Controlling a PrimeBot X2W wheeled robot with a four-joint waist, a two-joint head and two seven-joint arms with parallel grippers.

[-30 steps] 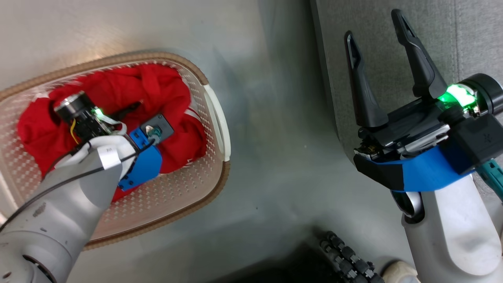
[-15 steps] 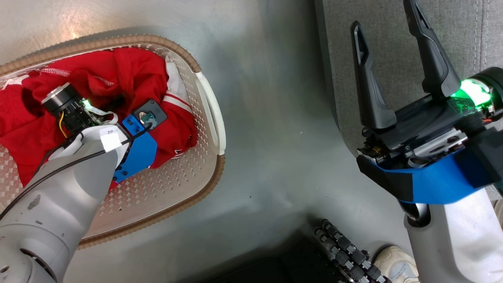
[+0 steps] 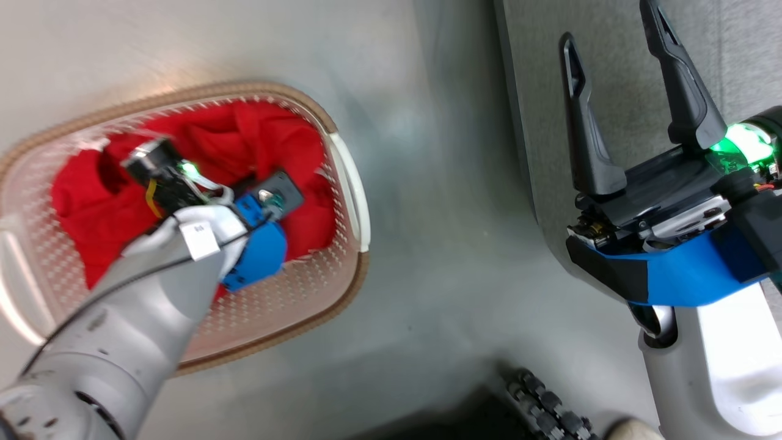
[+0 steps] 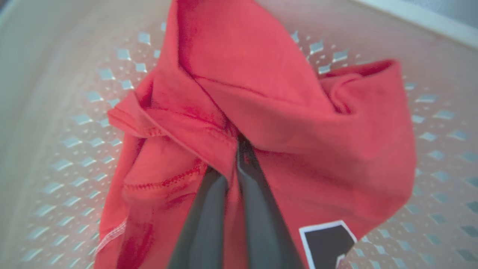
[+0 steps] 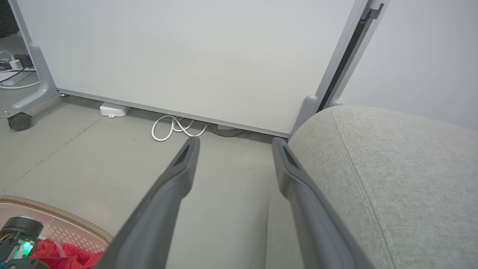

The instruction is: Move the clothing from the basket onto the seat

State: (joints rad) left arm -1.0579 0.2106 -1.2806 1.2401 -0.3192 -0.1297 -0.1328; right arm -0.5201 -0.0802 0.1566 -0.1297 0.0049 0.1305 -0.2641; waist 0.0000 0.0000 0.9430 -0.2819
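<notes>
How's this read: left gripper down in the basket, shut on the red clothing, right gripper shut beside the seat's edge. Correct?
One thing is wrong: the right gripper is open, jaws spread with nothing between them, as the right wrist view shows. The rest holds: left gripper down in the basket, shut on the red clothing; right gripper beside the edge of the seat.
</notes>
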